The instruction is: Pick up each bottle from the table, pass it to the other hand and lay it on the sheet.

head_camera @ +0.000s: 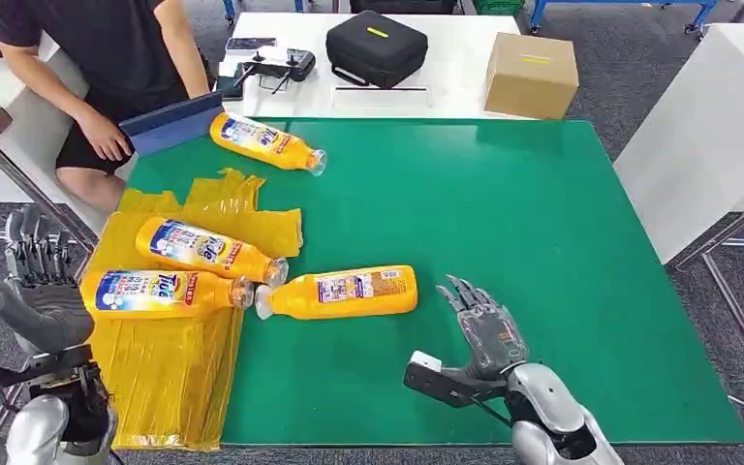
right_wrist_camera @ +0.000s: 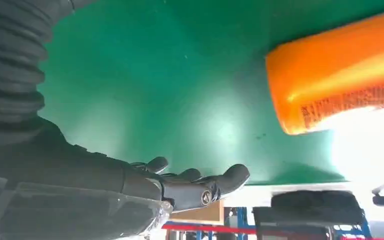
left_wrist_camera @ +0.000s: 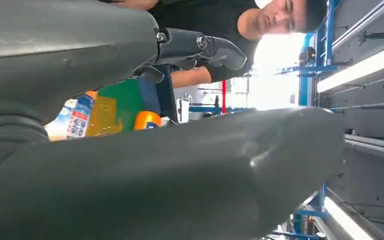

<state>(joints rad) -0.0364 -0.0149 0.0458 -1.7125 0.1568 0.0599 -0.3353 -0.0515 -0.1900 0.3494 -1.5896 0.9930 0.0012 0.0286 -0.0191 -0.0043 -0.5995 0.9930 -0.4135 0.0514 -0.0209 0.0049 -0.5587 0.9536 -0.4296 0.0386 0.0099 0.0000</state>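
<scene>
Presently, four orange bottles are seen lying on the green worktop point(head_camera: 504, 223). Two point(head_camera: 210, 249) point(head_camera: 163, 293) rest on the yellow sheet point(head_camera: 170, 373); a third point(head_camera: 339, 293) lies just beside it, cap toward the sheet; a fourth point(head_camera: 266, 142) lies at the far edge near a seated person point(head_camera: 107, 68). Contents cannot be judged, possibly full. The right robot hand point(head_camera: 484, 325) is held open and empty near the third bottle. The left robot hand point(head_camera: 39, 286) is raised, fingers apart, nothing held. A black case point(head_camera: 376, 46) and cardboard box point(head_camera: 531, 74) sit on a white table behind.
</scene>
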